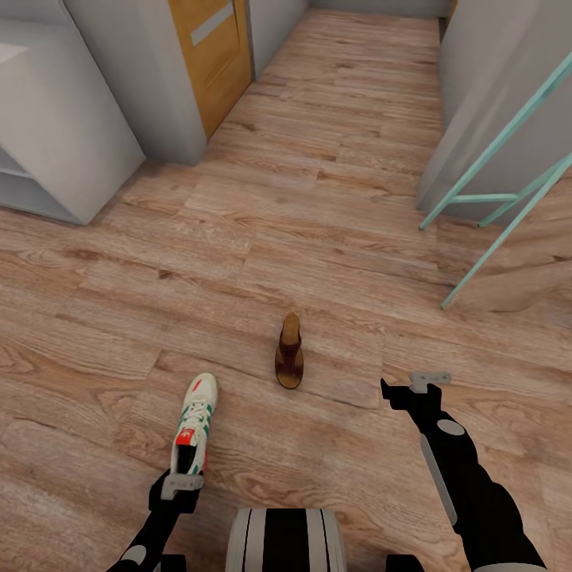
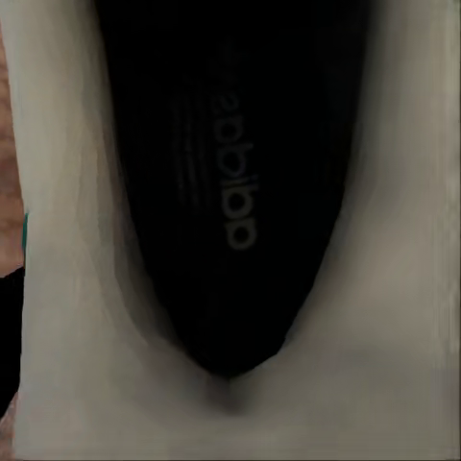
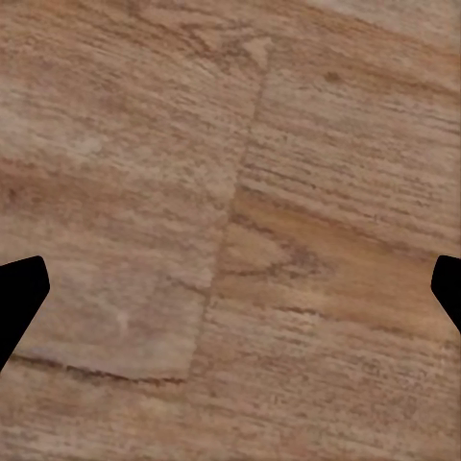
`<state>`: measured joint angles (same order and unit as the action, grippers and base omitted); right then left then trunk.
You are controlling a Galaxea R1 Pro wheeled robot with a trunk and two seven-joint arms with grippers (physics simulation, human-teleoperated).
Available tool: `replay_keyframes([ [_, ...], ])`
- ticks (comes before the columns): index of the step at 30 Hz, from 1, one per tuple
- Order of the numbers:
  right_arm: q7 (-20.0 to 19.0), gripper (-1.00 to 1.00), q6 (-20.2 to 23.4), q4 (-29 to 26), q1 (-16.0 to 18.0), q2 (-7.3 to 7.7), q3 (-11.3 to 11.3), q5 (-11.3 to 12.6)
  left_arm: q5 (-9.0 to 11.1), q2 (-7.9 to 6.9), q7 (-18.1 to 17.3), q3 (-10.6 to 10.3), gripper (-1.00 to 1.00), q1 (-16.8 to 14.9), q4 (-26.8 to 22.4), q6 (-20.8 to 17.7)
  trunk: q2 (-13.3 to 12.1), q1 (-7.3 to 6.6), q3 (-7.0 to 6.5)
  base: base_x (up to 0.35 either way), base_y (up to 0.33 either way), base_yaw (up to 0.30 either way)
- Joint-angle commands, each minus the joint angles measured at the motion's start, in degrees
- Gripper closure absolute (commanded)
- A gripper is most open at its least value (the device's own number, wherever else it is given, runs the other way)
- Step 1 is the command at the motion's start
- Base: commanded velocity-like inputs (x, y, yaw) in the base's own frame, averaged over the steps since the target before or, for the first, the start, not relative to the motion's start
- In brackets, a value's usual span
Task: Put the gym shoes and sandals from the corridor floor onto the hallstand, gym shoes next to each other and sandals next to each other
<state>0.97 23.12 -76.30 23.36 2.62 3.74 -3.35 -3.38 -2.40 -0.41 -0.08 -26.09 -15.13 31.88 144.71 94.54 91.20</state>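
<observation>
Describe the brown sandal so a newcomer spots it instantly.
On the light brown wood-plank corridor floor, look just ahead of the robot, between its two arms. The flat brown leather sandal lies alone there. Unlike the white lace-up sneaker with green stripes nearby, it is smaller, dark and strapped.

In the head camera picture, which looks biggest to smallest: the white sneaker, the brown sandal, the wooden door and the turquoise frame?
1. Turquoise frame, cut off by the edge.
2. Wooden door, also cut off.
3. Sneaker.
4. Sandal.

The sneaker lies nearer the camera, so its lead over the sandal may be partly nearness.

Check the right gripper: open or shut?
Open: the right gripper shows its dark fingertips far apart, with bare corridor floor between them.
</observation>
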Motion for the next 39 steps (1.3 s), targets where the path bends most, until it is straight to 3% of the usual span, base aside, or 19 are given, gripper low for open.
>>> replay_keyframes([
  [1, 0.1, -1.00, 0.3, -0.1, 0.0, 0.01, 0.0, -0.3, -0.4, 0.00, 0.1, 0.0, 1.00, 0.0, 0.0, 0.2, 0.0, -0.01, 0.03, 0.000, 0.000, 0.000],
  [21, 0.1, -1.00, 0.3, 0.0, 0.0, 0.01, 0.0, -0.3, -0.2, -0.06, 0.2, 0.2, 1.00, 0.0, -0.1, 0.5, 0.0, -0.01, 0.03, 0.000, 0.000, 0.000],
  [34, 0.1, -1.00, 0.3, 0.2, 0.0, 0.17, 0.0, -0.7, -0.2, -0.03, 0.2, 0.3, 1.00, 0.0, -0.1, 0.5, -0.2, -0.34, -2.85, 0.000, 0.000, 0.000],
  [39, 0.3, -1.00, 0.9, -1.4, -0.3, -0.49, 0.4, -1.0, 0.1, 0.26, 0.6, 0.5, 1.00, 0.9, -0.5, 0.5, -0.2, -0.35, -2.84, 0.000, 0.000, 0.000],
])
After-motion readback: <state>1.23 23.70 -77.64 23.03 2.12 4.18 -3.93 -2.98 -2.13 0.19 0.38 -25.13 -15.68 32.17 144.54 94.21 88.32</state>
